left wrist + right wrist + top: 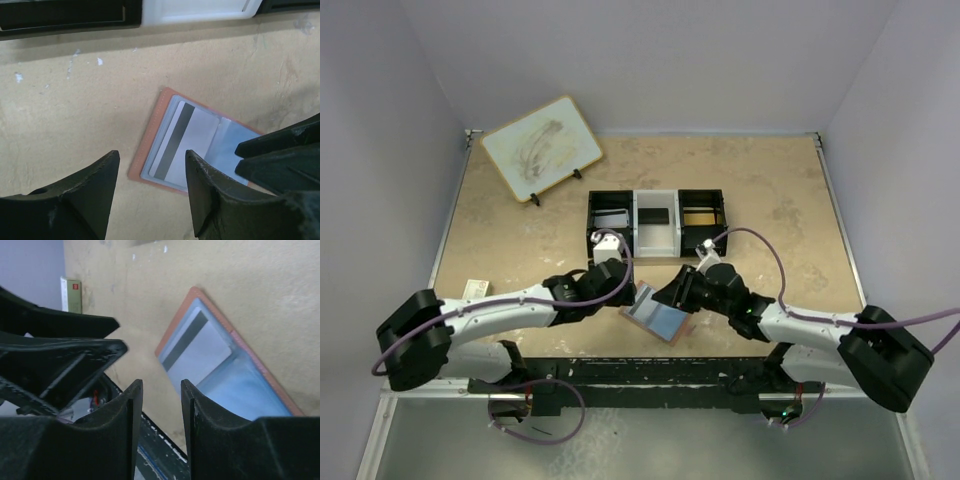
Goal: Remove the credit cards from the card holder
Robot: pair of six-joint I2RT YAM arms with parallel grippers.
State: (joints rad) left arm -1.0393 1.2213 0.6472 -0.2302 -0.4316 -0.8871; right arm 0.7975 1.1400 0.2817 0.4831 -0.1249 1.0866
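Observation:
The reddish-brown card holder [663,322] lies open and flat on the table between my two arms. Inside its grey-blue slots [227,142] sits a pale grey credit card [186,142] with a dark stripe, still tucked in the pocket. My left gripper [152,162] hovers open just over the holder's left edge with nothing between its fingers. From the other side, my right gripper [161,390] stands open near the holder [235,385] and its card [200,352], also holding nothing. In the top view the left gripper [636,294] and right gripper [666,294] nearly meet above the holder.
A black-white-black tray [656,222] stands behind the holder. A white-and-tan board [542,148] leans on a stand at the back left. A small white item [478,288] lies at the left. The table's near edge with a dark rail [160,440] is close.

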